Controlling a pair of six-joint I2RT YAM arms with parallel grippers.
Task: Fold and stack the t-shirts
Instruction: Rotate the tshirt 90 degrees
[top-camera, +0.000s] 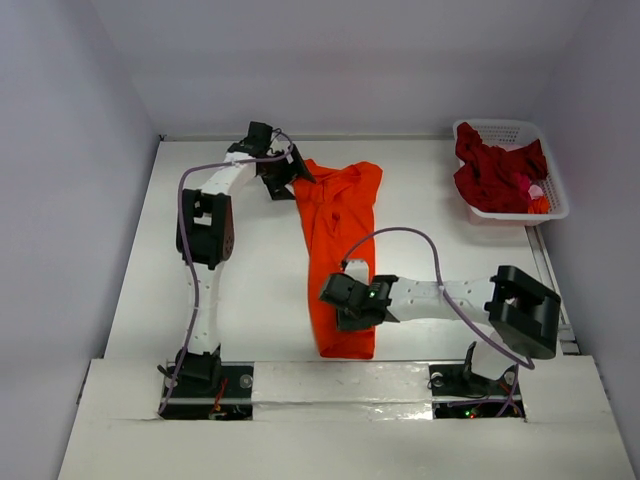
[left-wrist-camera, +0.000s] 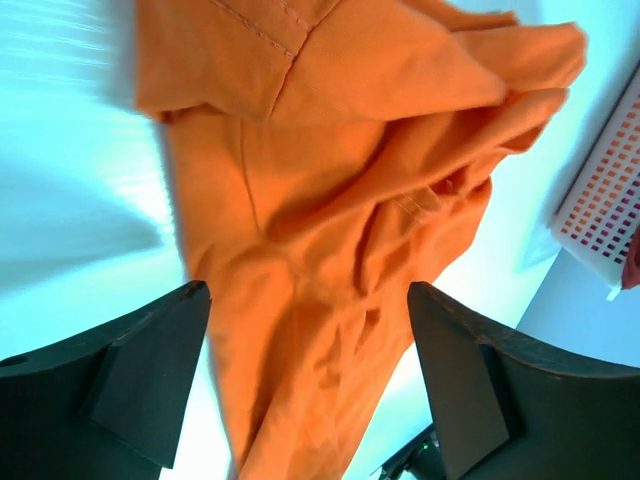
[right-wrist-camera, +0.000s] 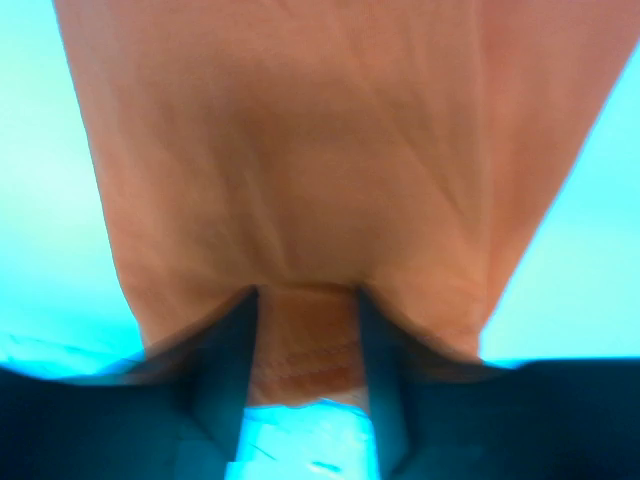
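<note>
The orange t-shirt (top-camera: 340, 230) lies as a long narrow strip down the middle of the table. My left gripper (top-camera: 288, 178) hovers at its far left corner by the sleeve. In the left wrist view its jaws stand wide open (left-wrist-camera: 310, 290) with the rumpled orange cloth (left-wrist-camera: 350, 200) below them. My right gripper (top-camera: 342, 300) is over the strip's near part. In the right wrist view it is partly open around the stitched hem of the orange shirt (right-wrist-camera: 300, 150), which drapes over the fingertips. The crimson t-shirt (top-camera: 492, 168) is bunched in the basket.
A white latticed basket (top-camera: 500, 126) stands at the far right, and its corner shows in the left wrist view (left-wrist-camera: 605, 205). It also holds small pink and orange items (top-camera: 535, 196). Grey walls enclose the table on three sides.
</note>
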